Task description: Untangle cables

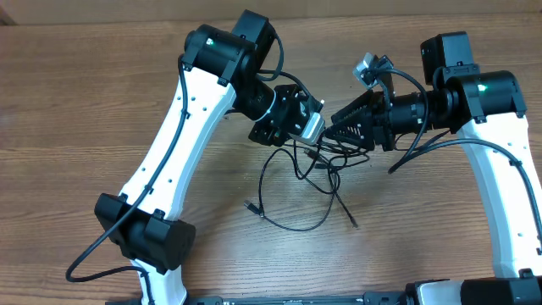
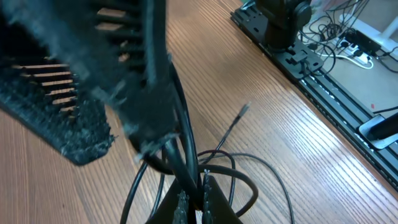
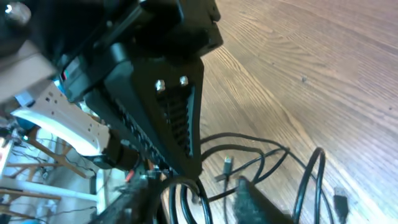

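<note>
Left gripper (image 2: 196, 194) is clamped on the cables (image 2: 185, 140), which lie tangled on the table (image 1: 85, 102) between both arms. Right gripper (image 3: 193, 202) has its fingers apart around a cable loop. From overhead, both grippers cover the knot. Blur obscures the upper left of the left wrist view.

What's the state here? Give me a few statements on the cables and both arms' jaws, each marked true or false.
1. The left jaws are shut on a cable. True.
2. The right jaws are clamped flat with nothing between them. False: they stand apart, with cable loops between them.
3. The cables lie in one neat coil. False: they are loose, tangled loops on the wood table.
4. A plug end lies free on the table, away from both jaws. True.
</note>
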`<action>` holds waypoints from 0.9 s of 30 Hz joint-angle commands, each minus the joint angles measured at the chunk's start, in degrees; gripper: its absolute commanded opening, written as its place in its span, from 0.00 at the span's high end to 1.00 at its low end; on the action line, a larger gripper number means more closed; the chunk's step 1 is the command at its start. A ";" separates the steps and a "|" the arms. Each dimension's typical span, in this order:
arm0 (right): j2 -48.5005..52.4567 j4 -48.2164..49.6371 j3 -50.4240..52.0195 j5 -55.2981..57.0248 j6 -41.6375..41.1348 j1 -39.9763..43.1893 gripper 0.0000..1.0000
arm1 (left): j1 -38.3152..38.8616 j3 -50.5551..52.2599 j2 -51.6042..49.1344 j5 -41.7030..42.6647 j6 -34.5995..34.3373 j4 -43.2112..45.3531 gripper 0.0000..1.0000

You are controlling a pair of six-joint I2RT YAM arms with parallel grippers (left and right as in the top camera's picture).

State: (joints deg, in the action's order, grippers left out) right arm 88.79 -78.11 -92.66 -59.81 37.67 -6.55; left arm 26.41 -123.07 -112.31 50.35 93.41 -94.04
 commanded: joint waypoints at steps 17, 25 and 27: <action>-0.04 -0.63 -0.68 4.11 -7.72 -0.13 0.96 | 2.05 -0.42 -0.31 3.06 -8.17 -0.48 0.96; -0.04 8.24 -0.68 19.96 -32.59 -0.09 0.96 | 2.05 -0.42 -0.31 -3.39 -22.05 -2.67 0.96; -0.04 9.88 -0.68 23.47 -36.52 -0.09 0.96 | 2.05 -0.42 -0.31 -6.88 -28.39 -2.78 0.96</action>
State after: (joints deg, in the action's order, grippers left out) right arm 88.79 -70.19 -92.66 -44.56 11.03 -6.76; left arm 28.32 -123.07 -112.57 47.66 75.48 -96.23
